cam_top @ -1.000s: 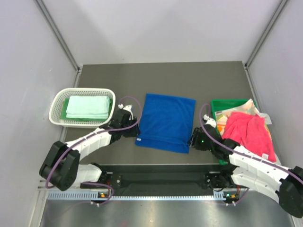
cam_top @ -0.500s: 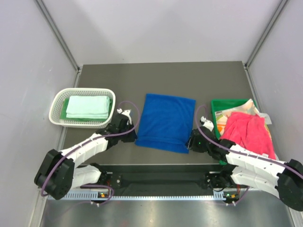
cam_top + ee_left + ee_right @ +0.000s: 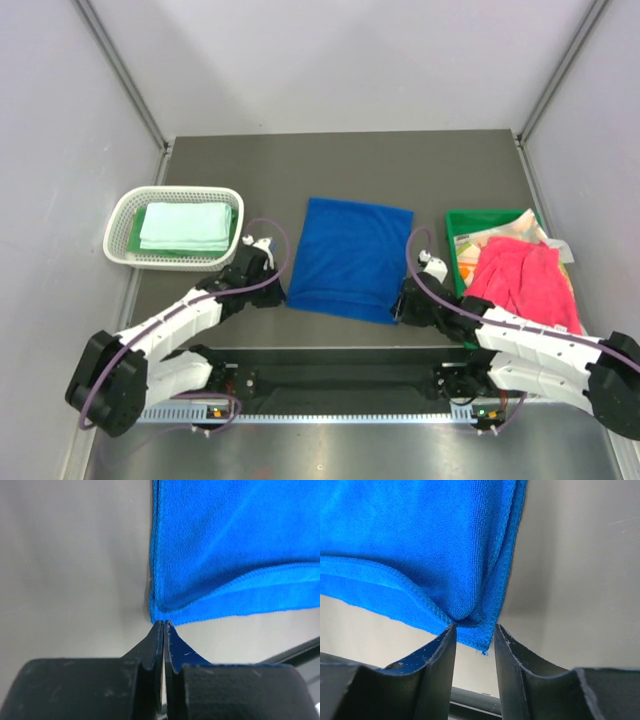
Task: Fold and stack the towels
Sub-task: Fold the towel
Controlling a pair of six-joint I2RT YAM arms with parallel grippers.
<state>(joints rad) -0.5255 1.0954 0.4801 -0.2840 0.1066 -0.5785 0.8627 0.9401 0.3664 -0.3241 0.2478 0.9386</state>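
Note:
A royal blue towel (image 3: 350,258) lies spread flat in the middle of the table. My left gripper (image 3: 283,296) is at its near left corner. In the left wrist view the left gripper (image 3: 164,623) is shut, its tips empty, just short of that corner of the blue towel (image 3: 235,540). My right gripper (image 3: 398,312) is at the near right corner. In the right wrist view the right gripper (image 3: 474,630) is open, and the corner of the blue towel (image 3: 420,530) lies on the table beneath its fingertips. A pink towel (image 3: 525,280) lies crumpled at the right.
A white mesh basket (image 3: 120,225) at the left holds a folded pale mint towel (image 3: 185,225) on top of a green one. A green bin (image 3: 480,220) at the right sits under the pink towel. A black rail runs along the table's near edge.
The left jaws have closed beside the blue towel's near left corner. The right gripper has slid in at the near right corner, and its jaws have narrowed a little.

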